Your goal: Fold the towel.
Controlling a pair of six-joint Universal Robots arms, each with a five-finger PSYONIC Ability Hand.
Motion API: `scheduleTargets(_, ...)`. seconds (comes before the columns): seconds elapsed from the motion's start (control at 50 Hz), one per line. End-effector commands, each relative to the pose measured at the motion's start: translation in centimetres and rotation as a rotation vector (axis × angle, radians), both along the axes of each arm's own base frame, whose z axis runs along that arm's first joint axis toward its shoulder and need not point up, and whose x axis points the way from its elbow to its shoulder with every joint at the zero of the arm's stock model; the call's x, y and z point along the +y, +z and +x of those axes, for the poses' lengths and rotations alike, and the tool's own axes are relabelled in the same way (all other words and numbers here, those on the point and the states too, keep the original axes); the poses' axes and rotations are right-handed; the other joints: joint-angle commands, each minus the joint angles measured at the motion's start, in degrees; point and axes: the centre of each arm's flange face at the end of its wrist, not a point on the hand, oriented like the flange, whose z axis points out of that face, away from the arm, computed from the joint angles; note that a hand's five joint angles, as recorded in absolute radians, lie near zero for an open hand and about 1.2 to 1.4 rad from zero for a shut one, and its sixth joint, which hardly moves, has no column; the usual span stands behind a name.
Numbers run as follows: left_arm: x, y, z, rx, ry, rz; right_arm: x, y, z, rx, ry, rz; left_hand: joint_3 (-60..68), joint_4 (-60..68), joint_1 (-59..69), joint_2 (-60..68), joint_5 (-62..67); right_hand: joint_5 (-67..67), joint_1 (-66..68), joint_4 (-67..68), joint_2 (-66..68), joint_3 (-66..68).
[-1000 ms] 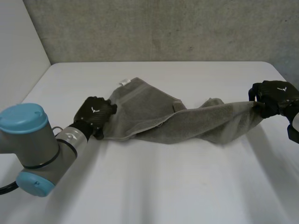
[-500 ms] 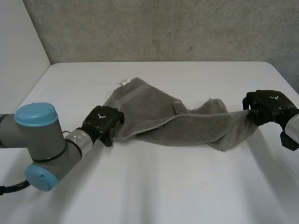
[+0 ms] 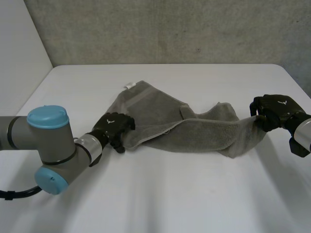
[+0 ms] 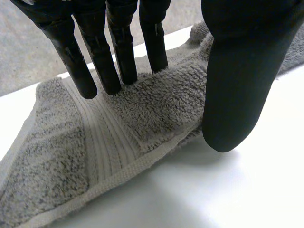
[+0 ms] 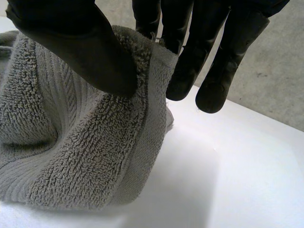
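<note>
You have the grey towel [image 3: 194,128] strung across the middle of the white table [image 3: 165,194], bunched and twisted rather than flat, with its white tag [image 3: 128,86] toward the far edge. Your left hand [image 3: 114,128] pinches the towel's near-left edge between fingers and thumb. Your right hand [image 3: 272,110], close to the table's right edge, clamps the other end and holds it raised. No clean fold shows yet. I judge the work barely begun, with the spreading and every fold left to do.

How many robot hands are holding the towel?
2. The left hand pinches one end of the towel, at its near edge; the right hand pinches the opposite end.
</note>
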Motion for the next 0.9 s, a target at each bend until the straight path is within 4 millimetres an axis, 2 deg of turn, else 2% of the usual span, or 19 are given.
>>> scheduleTargets(0.02,0.3,-0.2,0.4,-0.02,0.007,0.036,-0.1,0.0,0.0,0.0,-0.001,-0.001,6.75,6.69,6.66,6.69,6.68,3.24,3.93,3.57,3.46,3.34)
scheduleTargets(0.24,-1.0,-0.1,2.3,-0.058,0.149,0.022,-0.2,-0.4,0.0,-0.001,0.0,0.01,12.47,12.41,12.37,12.41,12.39,3.24,3.93,3.57,3.46,3.34)
scheduleTargets(0.38,-0.8,-0.2,2.5,-0.062,0.152,0.031,-0.2,-0.5,0.0,-0.001,0.002,0.011,12.47,12.41,12.38,12.41,12.4,3.24,3.93,3.57,3.46,3.34)
scheduleTargets(0.62,0.3,-0.4,1.0,-0.056,0.106,0.029,-0.2,-0.5,0.0,-0.001,0.002,0.014,12.3,12.24,12.21,12.24,12.23,3.24,3.93,3.57,3.46,3.34)
scheduleTargets(0.9,-0.3,0.5,-0.1,-0.024,0.092,-0.024,-0.1,-0.6,0.0,-0.002,0.002,0.019,19.02,18.97,18.93,18.97,18.95,3.24,3.93,3.57,3.46,3.34)
